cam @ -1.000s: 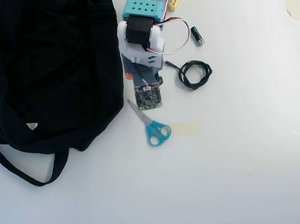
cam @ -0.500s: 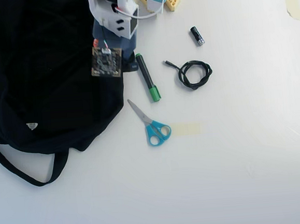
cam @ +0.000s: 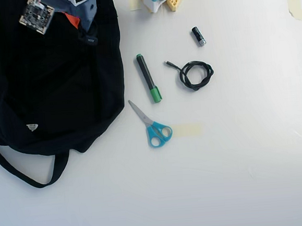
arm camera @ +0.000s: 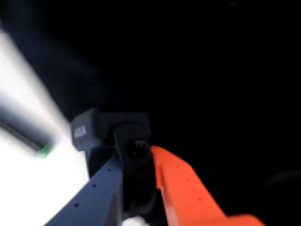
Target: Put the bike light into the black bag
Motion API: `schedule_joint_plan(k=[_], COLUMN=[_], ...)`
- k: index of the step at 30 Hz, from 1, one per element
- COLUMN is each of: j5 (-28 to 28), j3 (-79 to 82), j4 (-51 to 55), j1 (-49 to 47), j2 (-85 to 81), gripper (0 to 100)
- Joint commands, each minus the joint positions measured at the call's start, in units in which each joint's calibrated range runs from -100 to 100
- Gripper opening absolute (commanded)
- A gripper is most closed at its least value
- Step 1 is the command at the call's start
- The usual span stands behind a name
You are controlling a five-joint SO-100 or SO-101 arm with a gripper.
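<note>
One bike light, blocky body, clamped between the gripper fingers, over the upper part of the black bag. Four loose items lie right of the bag on the table: green marker, scissors, coiled cable, short cylinder. Lower and right table area is open.

Overhead view: black bag left; marker, scissors beside it; cable further right.
</note>
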Motion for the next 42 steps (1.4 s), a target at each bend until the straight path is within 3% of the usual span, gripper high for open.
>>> schedule_joint_plan(k=[1, 3, 10, 15, 18, 22, 25, 26, 28, 30, 36, 42], j5=[-2.57, -6.55, -8.91, -10.96, -11.06, -11.12, -11.17, -11.22, -12.32, -18.14, -18.3, -20.97], j3=[0.13, 0.76, 0.67, 0.22, -6.06, -10.92, -11.37, -15.05, -24.03, -25.83, -13.7, 1.75], j4=[-7.42, -13.71, -26.8, -17.93, -7.07, 2.49, 2.49, 1.97, 2.49, 2.57, 2.57, 2.66], j1=[7.75, 10.74, 14.48, 13.21, 9.92, -5.56, -22.91, -30.09, -39.74, -46.4, -50.06, -51.86], j2=[-1.45, 0.54, 17.72, 18.05, 14.65, 5.1, 4.86, 4.86, 4.77, -1.45, -10.91, -21.37], gripper=[2, 2, 2, 19, 20, 22, 41, 43, 41, 33, 1, 2])
